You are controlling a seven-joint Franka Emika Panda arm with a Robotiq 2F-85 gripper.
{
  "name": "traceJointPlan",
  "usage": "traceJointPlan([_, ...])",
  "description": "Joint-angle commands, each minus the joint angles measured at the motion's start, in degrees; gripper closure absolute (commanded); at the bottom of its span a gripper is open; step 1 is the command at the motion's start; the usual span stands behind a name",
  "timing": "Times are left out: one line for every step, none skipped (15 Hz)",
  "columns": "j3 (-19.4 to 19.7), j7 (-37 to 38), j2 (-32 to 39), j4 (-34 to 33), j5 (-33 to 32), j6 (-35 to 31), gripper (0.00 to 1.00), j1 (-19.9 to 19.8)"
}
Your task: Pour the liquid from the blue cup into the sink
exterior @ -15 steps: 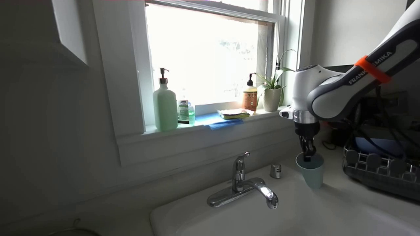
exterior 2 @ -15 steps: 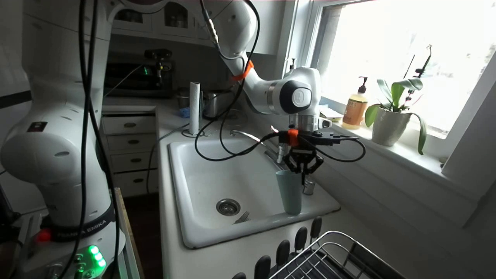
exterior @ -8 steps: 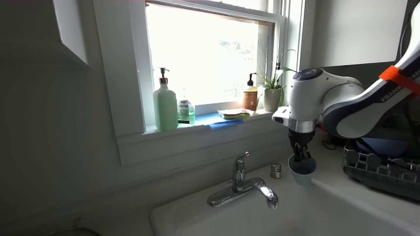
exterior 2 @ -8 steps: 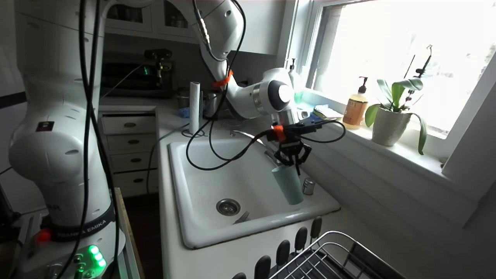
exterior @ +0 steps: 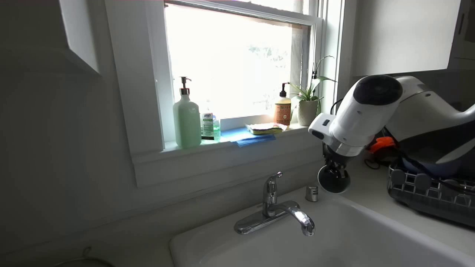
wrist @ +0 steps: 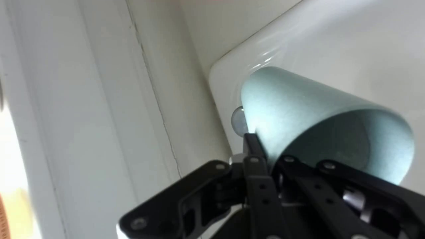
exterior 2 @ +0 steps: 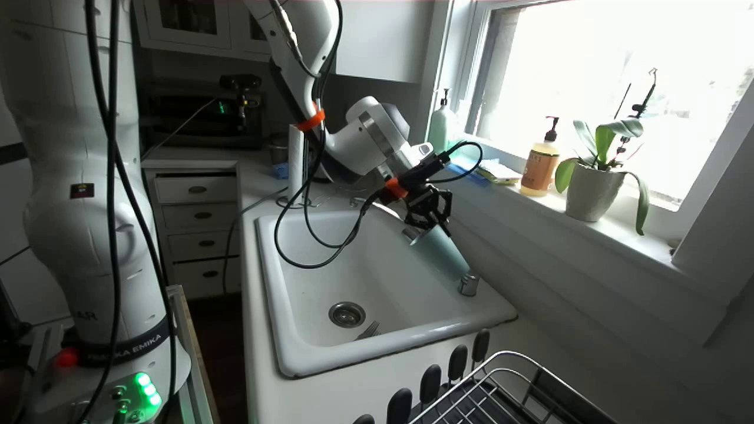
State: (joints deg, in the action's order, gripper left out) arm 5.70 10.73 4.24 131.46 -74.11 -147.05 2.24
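The blue cup point(exterior 2: 443, 254) is strongly tilted in the air above the back corner of the white sink point(exterior 2: 294, 356). In an exterior view the cup point(exterior: 331, 180) turns its dark open mouth toward the camera and the basin. My gripper point(wrist: 266, 158) is shut on the cup's wall near the rim, with one finger outside and the other inside the mouth, its tip hidden. The gripper also shows in both exterior views point(exterior 2: 435, 221) point(exterior: 337, 170). In the wrist view the cup point(wrist: 295, 99) lies sideways over the sink point(wrist: 362, 49). No liquid is visible.
The chrome tap point(exterior: 300, 218) stands at the sink's back edge, near a small chrome cap point(exterior 2: 469, 284). A dish rack point(exterior 2: 512, 388) stands beside the sink. A fork point(exterior 2: 369, 330) lies near the drain point(exterior 2: 346, 315). Bottles and a plant pot point(exterior 2: 594, 191) line the sill.
The gripper has lifted the cup, shifted it toward the tap and tipped it from nearly upright to a steep tilt. The wrist and arm have rotated with it.
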Motion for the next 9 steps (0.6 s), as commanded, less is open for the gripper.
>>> traceJointPlan([-0.33,15.59,-3.8,3.51,-13.15,3.1,0.99,1.62])
traceJointPlan([-0.64,19.85,-3.88,4.02,-16.12,4.34,0.99,1.99])
traceJointPlan([-0.93,23.83,-3.95,4.66,-18.98,5.63,0.99,2.29])
traceJointPlan([-3.0,26.65,-4.1,5.3,-20.84,7.14,0.99,0.84])
traceJointPlan([-3.5,29.64,-4.17,5.88,-22.77,8.59,0.99,0.98])
traceJointPlan([-4.15,31.88,-4.26,6.49,-24.05,10.04,0.99,1.06])
traceJointPlan([-4.71,34.11,-4.31,7.03,-25.57,11.36,0.99,1.12])
traceJointPlan([-5.27,35.74,-4.42,7.5,-26.95,12.58,0.99,1.17])
traceJointPlan([-5.76,37.03,-4.42,7.96,-28.05,13.7,0.99,1.21])
